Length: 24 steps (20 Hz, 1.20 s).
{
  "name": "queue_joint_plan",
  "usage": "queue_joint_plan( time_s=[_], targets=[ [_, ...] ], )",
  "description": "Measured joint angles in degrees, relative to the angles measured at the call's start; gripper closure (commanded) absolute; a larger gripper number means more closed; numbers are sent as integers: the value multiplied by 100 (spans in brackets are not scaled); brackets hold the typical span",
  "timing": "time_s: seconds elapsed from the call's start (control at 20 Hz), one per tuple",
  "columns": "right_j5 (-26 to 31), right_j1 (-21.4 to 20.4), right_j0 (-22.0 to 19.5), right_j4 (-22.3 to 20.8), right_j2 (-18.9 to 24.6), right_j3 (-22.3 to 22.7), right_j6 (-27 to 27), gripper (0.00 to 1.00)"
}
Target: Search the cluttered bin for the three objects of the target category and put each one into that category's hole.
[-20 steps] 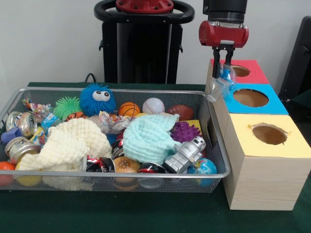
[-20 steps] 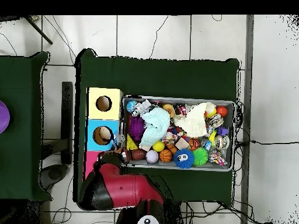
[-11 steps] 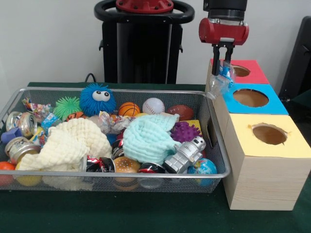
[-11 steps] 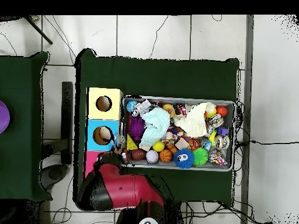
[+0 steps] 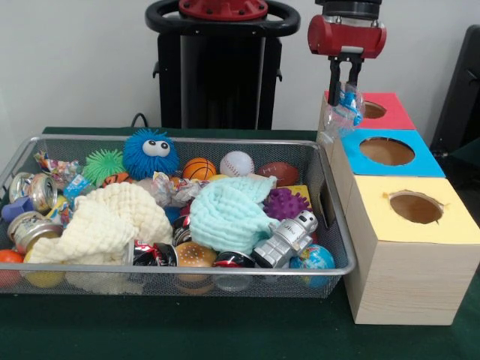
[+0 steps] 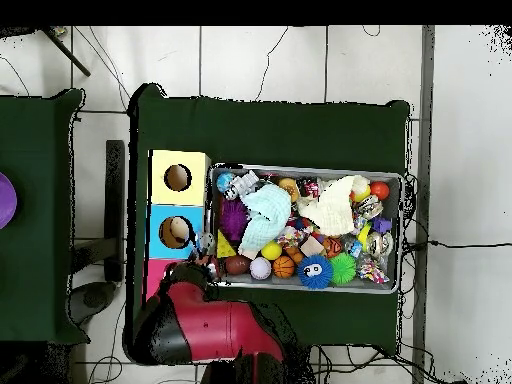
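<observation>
the black fingers (image 5: 343, 81) were clamped on a crinkly clear-and-blue plastic bottle (image 5: 343, 112), hanging just above the red-topped wooden box's hole (image 5: 371, 110). below and beside them, the cluttered wire mesh bin (image 5: 334, 225) suggested more items (image 5: 52, 166) remained to sort.

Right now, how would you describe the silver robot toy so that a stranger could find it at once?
Look at the wire mesh bin, then its front corner nearest the yellow-topped wooden box. The silver robot toy lies tilted there, between the pale green cloth and a small globe ball; it alone is metallic and figure-shaped.
</observation>
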Motion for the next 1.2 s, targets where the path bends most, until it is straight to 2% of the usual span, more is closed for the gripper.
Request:
queue_joint_plan(
  time_s=[0.75, 1.2],
  targets=[
    [336, -140, 1, 34, -1, 6, 0, 100],
    [371, -139, 234, 87, -22, 5, 0, 100]
  ],
)
